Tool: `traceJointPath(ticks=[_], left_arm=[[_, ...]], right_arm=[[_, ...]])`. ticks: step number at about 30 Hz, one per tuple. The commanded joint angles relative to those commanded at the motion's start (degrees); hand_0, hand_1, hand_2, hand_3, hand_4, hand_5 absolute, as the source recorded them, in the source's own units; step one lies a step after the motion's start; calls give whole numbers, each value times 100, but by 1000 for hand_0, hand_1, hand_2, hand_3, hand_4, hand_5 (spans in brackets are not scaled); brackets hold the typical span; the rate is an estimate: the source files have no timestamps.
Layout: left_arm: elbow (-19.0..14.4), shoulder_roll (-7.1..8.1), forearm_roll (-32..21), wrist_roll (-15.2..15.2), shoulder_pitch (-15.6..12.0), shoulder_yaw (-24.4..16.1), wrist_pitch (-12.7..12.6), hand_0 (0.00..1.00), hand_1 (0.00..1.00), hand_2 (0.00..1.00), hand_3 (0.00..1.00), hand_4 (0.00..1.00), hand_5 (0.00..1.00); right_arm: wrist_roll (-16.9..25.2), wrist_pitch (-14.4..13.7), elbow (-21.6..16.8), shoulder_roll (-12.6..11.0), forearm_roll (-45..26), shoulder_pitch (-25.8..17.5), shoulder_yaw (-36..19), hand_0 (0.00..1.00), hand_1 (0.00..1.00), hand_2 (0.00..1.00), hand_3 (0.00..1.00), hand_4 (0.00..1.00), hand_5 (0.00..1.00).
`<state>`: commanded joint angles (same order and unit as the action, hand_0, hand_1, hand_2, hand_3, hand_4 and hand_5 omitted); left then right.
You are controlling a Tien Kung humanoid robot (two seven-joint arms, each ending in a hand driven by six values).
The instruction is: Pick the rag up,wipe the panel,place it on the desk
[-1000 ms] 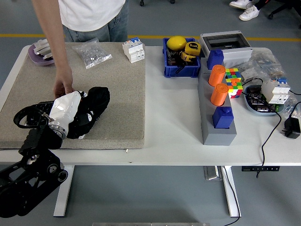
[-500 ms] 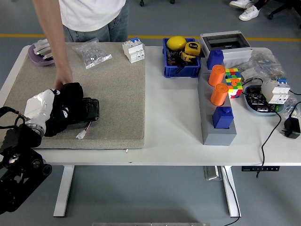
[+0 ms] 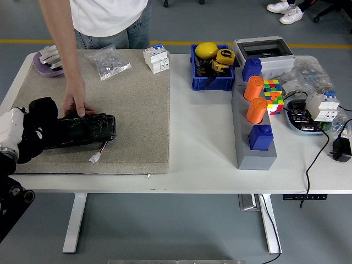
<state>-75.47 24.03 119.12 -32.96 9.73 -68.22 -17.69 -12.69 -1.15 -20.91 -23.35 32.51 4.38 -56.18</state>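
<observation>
No writing can be read on anything here. The left hand (image 3: 34,129) sits at the mat's (image 3: 137,110) left edge, further left than half a second ago, when it lay over the panel's left half, and a second ago it covered the panel altogether. Its black fingers curl around what seems to be a dark rag (image 3: 41,113), though rag and glove blur together, so the grip is not certain. The panel (image 3: 82,130), a long black block, now lies bare on the mat's near left part, with a thin wire and white plug (image 3: 94,159) trailing from its near side. A person's hand (image 3: 74,103) presses on the panel's far edge, as it did before. Well right stand a blue bin (image 3: 212,82) and a grey rack (image 3: 256,157).
</observation>
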Motion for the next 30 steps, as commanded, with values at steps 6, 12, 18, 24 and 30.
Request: traceJointPath(ticks=[6, 12, 18, 24, 30], left_arm=[[83, 76, -15, 13, -88, -145, -5, 217, 122, 526, 494, 272, 2], [74, 37, 46, -1, -125, -221, -35, 218, 122, 526, 495, 273, 2], [16, 19, 72, -20, -93, -142, -64, 217, 122, 525, 496, 272, 2], [-51, -41, 16, -34, 9, 117, -76, 218, 122, 524, 494, 269, 2], [-152, -154, -57, -59, 155, 467, -63, 218, 122, 525, 495, 275, 2]], right_arm=[[-2, -14, -23, -12, 42, 7, -30, 797, 701, 708, 685, 998, 732], [-8, -18, -36, -23, 53, -4, -33, 797, 701, 708, 685, 998, 732], [-1, -25, -44, -11, 62, -2, -38, 797, 701, 708, 685, 998, 733], [-2, -28, -48, -15, 70, 3, -28, 797, 701, 708, 684, 998, 732], [-4, -28, -50, -17, 72, 8, -20, 797, 701, 708, 685, 998, 733]])
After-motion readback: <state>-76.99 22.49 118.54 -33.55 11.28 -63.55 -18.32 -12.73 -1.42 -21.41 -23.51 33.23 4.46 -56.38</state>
